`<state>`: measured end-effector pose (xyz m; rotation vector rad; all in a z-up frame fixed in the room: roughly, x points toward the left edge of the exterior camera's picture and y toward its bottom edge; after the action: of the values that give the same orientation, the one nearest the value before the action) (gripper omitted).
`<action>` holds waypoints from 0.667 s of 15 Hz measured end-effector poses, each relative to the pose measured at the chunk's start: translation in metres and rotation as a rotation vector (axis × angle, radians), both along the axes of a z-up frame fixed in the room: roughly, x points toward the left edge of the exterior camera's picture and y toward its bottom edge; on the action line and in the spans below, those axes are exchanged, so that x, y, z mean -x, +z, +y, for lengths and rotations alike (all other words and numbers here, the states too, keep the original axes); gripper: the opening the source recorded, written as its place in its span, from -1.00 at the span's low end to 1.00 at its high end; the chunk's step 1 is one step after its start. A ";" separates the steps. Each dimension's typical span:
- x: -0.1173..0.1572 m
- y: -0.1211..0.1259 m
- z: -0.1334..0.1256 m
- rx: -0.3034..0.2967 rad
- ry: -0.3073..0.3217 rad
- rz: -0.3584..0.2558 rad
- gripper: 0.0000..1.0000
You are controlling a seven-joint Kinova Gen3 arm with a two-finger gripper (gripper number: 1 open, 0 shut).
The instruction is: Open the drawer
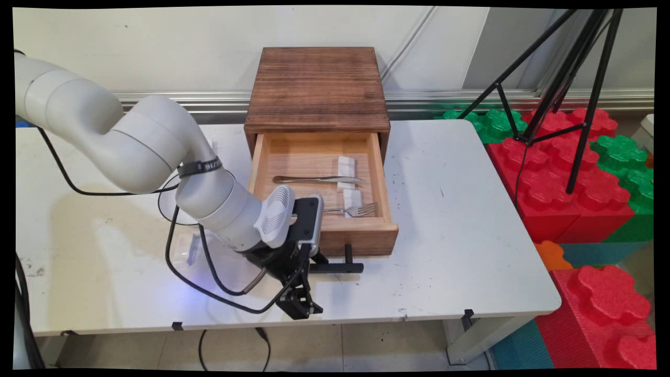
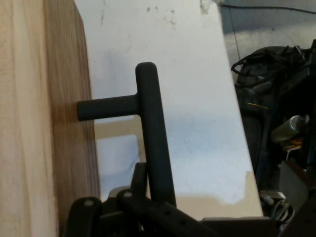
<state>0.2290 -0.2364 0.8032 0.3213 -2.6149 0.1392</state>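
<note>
A wooden drawer box point(image 1: 317, 89) stands at the table's back, with its drawer point(image 1: 356, 233) pulled out. Inside lie a knife point(image 1: 314, 179), a fork point(image 1: 356, 210) and two small white pads point(image 1: 346, 166). A black T-shaped handle point(image 1: 340, 267) sticks out of the drawer front. My gripper point(image 1: 311, 285) is at the left end of that handle, open, with one finger point(image 1: 299, 306) spread toward the table's near edge. In the hand view the handle bar point(image 2: 154, 138) runs down between the linkage of the gripper point(image 2: 153, 210), and the drawer front point(image 2: 69, 123) lies to the left.
The white table point(image 1: 460, 220) extends to the right of the drawer. Black cables point(image 1: 220, 288) hang from the arm onto the table's left half. Off the table's right side are red and green foam blocks point(image 1: 570, 178) and a black tripod point(image 1: 570, 78).
</note>
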 end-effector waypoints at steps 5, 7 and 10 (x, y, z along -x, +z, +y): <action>0.002 0.000 0.010 0.002 -0.011 0.010 1.00; 0.003 0.000 0.013 0.003 -0.015 0.014 1.00; 0.004 -0.001 0.018 0.003 -0.020 0.018 1.00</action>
<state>0.2251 -0.2181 0.8024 0.2934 -2.5995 0.1329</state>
